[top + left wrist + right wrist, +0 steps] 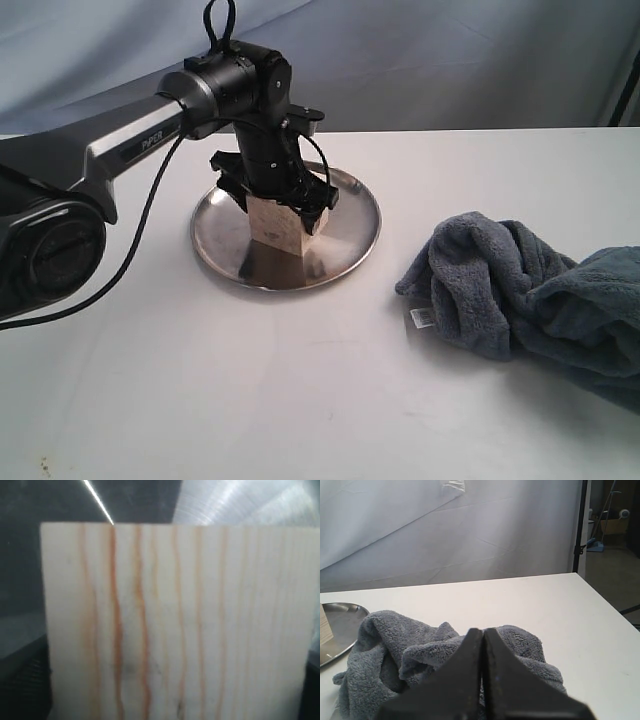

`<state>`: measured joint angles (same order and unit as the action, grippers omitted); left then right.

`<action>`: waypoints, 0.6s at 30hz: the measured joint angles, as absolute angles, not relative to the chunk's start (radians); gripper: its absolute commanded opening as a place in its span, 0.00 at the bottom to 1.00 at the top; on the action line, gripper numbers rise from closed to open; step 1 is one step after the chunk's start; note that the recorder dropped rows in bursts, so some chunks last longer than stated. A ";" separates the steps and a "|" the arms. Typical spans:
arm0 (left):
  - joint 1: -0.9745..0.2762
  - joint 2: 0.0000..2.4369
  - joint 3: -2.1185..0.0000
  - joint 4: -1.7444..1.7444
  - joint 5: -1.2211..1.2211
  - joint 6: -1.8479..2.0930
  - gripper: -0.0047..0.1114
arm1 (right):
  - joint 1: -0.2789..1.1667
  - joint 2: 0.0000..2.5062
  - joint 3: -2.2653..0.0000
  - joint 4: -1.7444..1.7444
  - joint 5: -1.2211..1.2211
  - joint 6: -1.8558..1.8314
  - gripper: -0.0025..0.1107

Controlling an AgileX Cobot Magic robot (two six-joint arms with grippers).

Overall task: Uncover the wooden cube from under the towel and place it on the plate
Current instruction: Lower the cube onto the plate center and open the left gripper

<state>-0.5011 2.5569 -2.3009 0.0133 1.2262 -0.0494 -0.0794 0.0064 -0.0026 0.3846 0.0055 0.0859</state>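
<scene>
My left gripper (277,200) reaches down over the steel plate (350,215) and is shut on the wooden cube (283,230), a pale block with orange grain lines. The cube's lower edge sits at the plate's surface; whether it touches I cannot tell. The cube (175,620) fills the left wrist view, with the shiny plate (240,500) behind it. The blue-grey towel (520,290) lies crumpled on the table at the right, its white tag (422,317) showing. My right gripper (482,630) is shut and empty, hanging over the towel (395,645); it is outside the exterior view.
The white table (300,400) runs to a grey cloth backdrop (450,60). A black cable (150,215) hangs from the left arm beside the plate. In the right wrist view the plate's rim (340,620) shows at one side, and the table edge (610,605) at the other.
</scene>
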 measured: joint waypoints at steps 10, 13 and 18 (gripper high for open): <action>-0.501 2.480 -2.301 0.026 1.226 -0.049 0.82 | -0.079 0.006 -0.003 0.385 0.005 0.086 0.05; -0.501 2.455 -2.301 0.030 1.226 -0.049 0.82 | -0.079 0.006 -0.003 0.385 0.005 0.086 0.05; -0.501 2.407 -2.301 0.034 1.226 -0.052 0.61 | -0.079 0.006 -0.003 0.385 0.005 0.086 0.05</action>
<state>-0.5011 2.4075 -2.3009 0.0343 1.2262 -0.0518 -0.0794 0.0064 -0.0026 0.3846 0.0055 0.0859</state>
